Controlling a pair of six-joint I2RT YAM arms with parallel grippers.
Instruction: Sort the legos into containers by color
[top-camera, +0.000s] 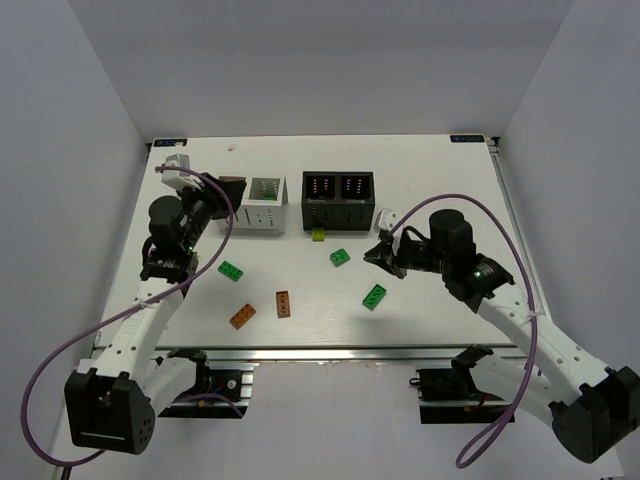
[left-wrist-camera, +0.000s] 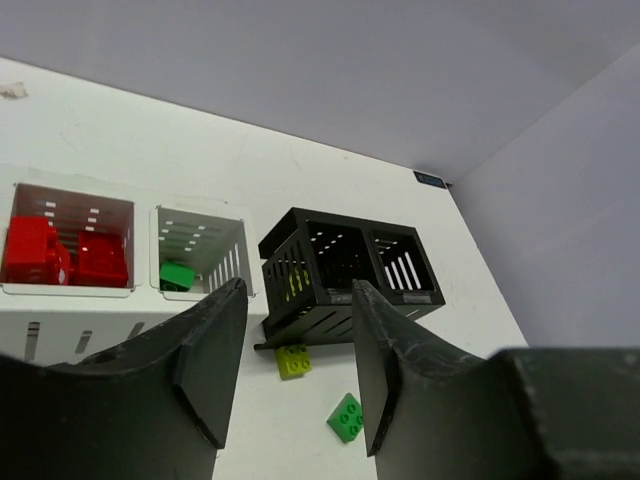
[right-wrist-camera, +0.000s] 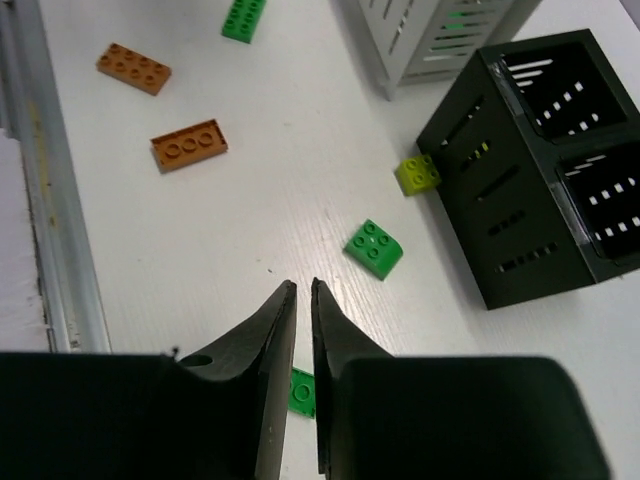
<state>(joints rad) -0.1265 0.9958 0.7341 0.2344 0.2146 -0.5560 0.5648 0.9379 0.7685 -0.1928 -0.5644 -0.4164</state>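
1. Pincers first: the left pincer stands partly open, its fingers clearly apart with nothing between them.
2. It hangs by the left end of the white box. It does not touch the box.
3. The right pincer is almost closed, with only a thin slit between its tips. It grips nothing and hangs over the surface in front of the black box.
4. One green brick lies on the surface below the right pincer, partly hidden by its fingers.
5. The white box holds red bricks in its left compartment and a green one in its right.
6. A yellow-green brick lies just beside the black box's front wall, and more yellow-green shows through the slots above it.
7. Loose on the surface are another green brick near the right pincer, a third nearer the left arm, and two orange bricks close together near the front edge.
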